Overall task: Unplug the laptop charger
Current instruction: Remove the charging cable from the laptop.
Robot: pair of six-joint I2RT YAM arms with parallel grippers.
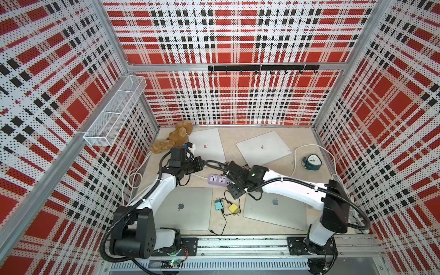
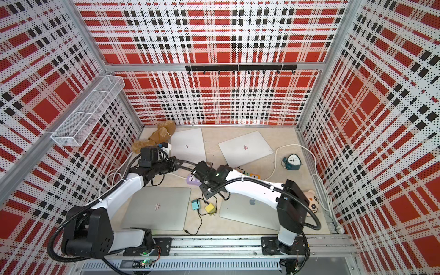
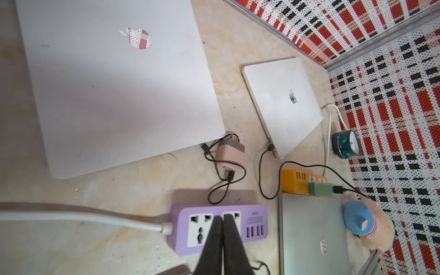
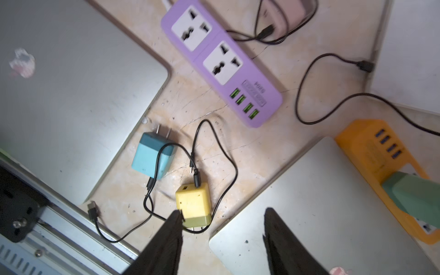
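Unplugging step: judged not yet begun on the one charger that is plugged in; three others lie loose, so this is the approach.
Green charger (image 3: 321, 189): seated in the orange strip (image 3: 295, 181); its lead seems to run to the far-right laptop (image 3: 283, 104).
Left pincer (image 3: 222, 217): jaws together, holding nothing, over the purple strip (image 3: 252, 226).
Right pincer (image 4: 223, 210): about half open and empty, hovering over the yellow charger (image 4: 192, 202), well apart from the green charger.
Next move: the right pincer probably has to cross to the orange strip, straddle the green body, close, and pull straight out along the prongs. The light strip may lift with it, so the left pincer could press it down.
Laptops: four, all closed, flat on the table (image 1: 233, 228).
Strips: two plainly seen; the purple strip's sockets are both bare.
Chargers: four, with the green charger plugged in and the pink charger (image 3: 229, 154), blue charger (image 4: 150, 154) and yellow charger loose.
Others: one clock (image 1: 312, 162), one bear (image 1: 176, 138), one small doll.
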